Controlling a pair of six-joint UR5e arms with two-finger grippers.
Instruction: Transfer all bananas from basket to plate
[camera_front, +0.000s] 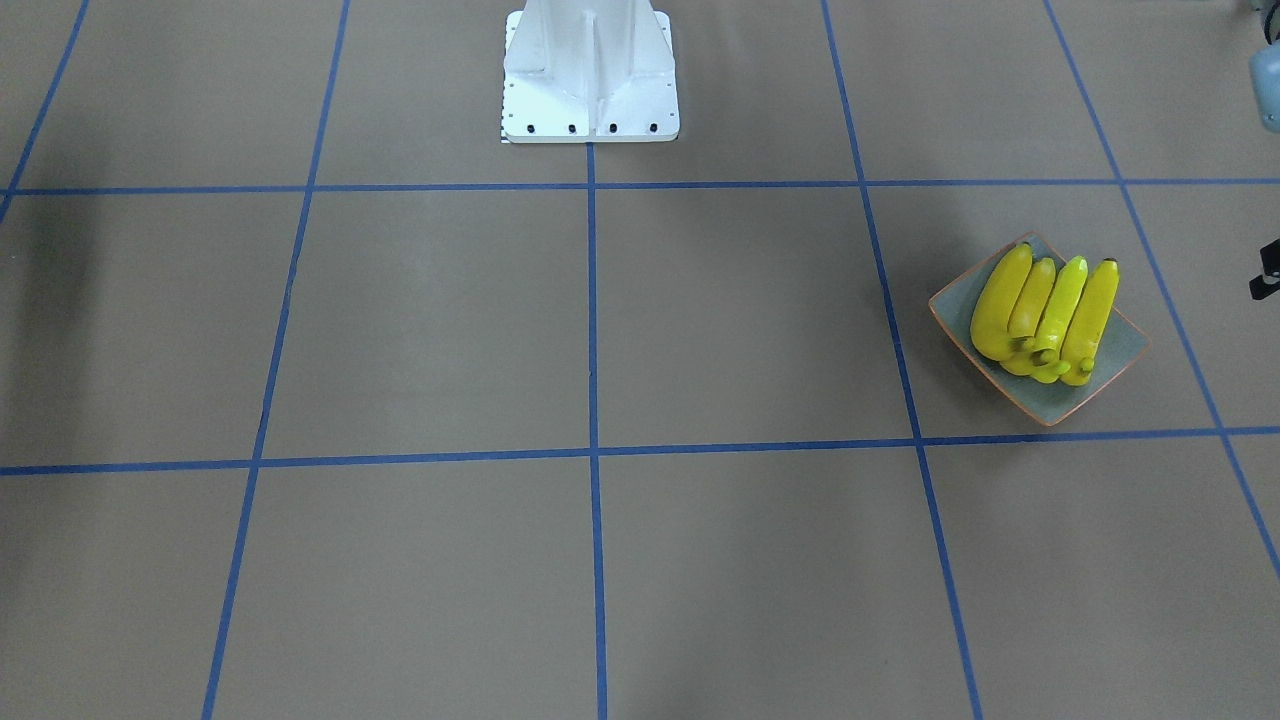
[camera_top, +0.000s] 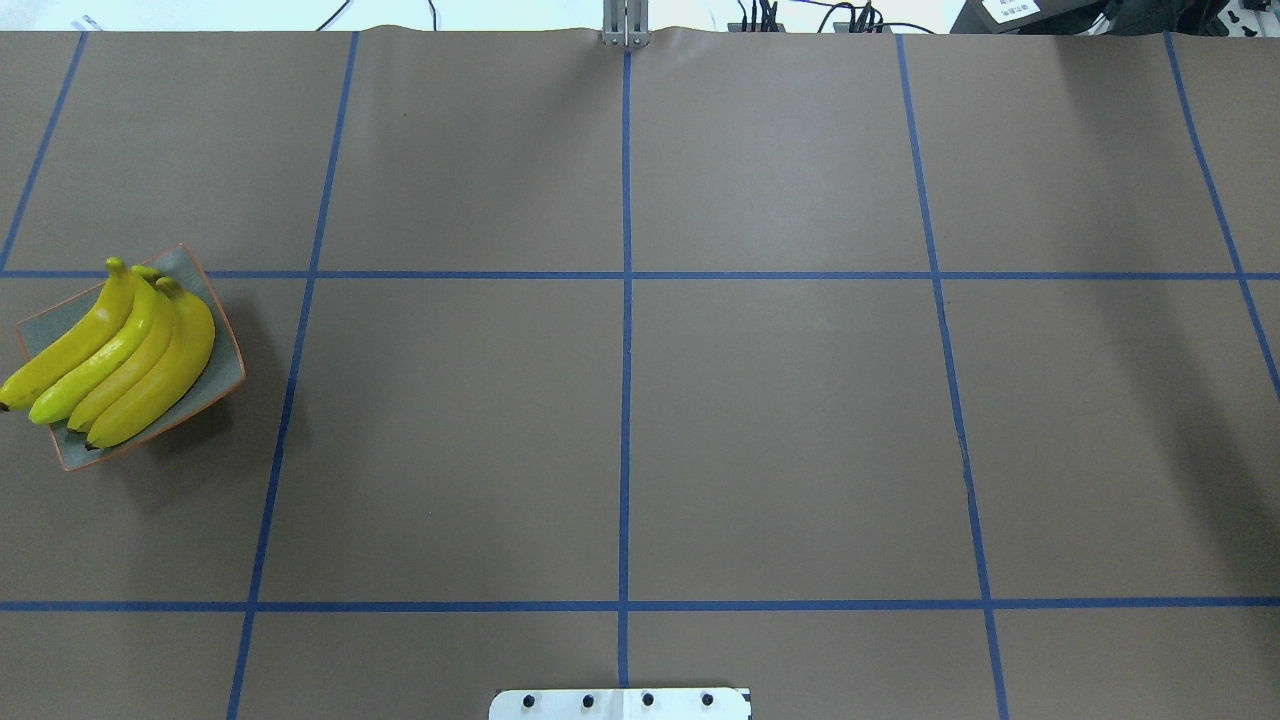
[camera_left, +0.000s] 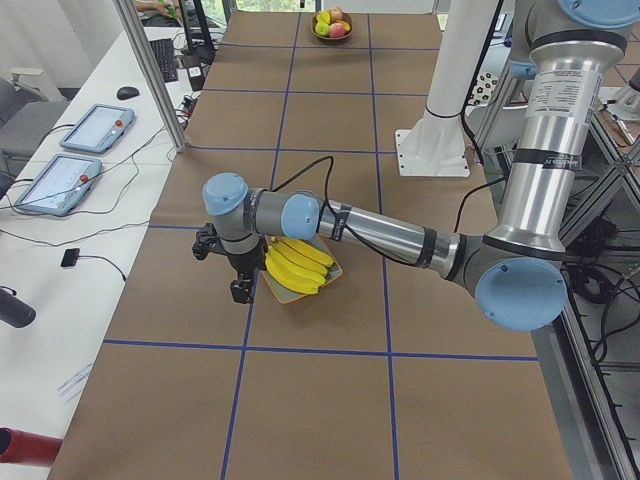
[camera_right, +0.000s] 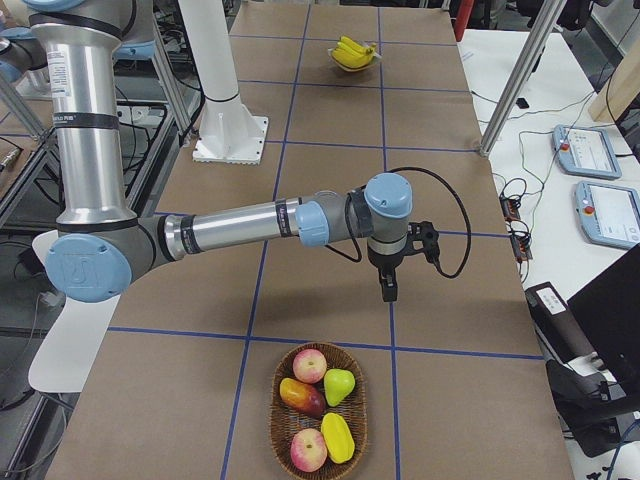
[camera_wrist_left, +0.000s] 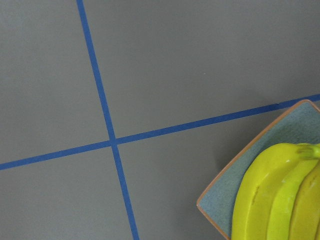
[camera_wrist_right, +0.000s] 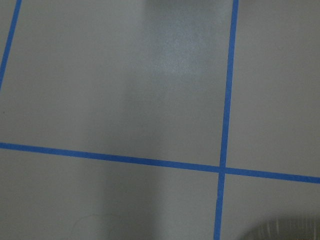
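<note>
Several yellow bananas (camera_front: 1045, 315) (camera_top: 110, 360) lie side by side on the grey-green plate (camera_front: 1040, 405) (camera_top: 222, 372) at the table's left end. In the exterior left view my left gripper (camera_left: 240, 291) hangs just beside the plate (camera_left: 337, 270) and its bananas (camera_left: 297, 265); it is open. The left wrist view catches a plate corner (camera_wrist_left: 225, 192) and banana ends (camera_wrist_left: 275, 195). At the other end stands the wicker basket (camera_right: 282, 430), holding apples and other fruit, with no banana showing. My right gripper (camera_right: 388, 290) points down over bare table beyond it; I cannot tell whether it is open.
The white robot pedestal (camera_front: 590, 80) (camera_top: 620, 703) stands at the table's middle edge. Blue tape lines divide the brown tabletop into squares. Side benches hold teach pendants (camera_left: 75, 170) (camera_right: 605, 210) and cables. Metal posts (camera_left: 150, 80) rise at the table's edge.
</note>
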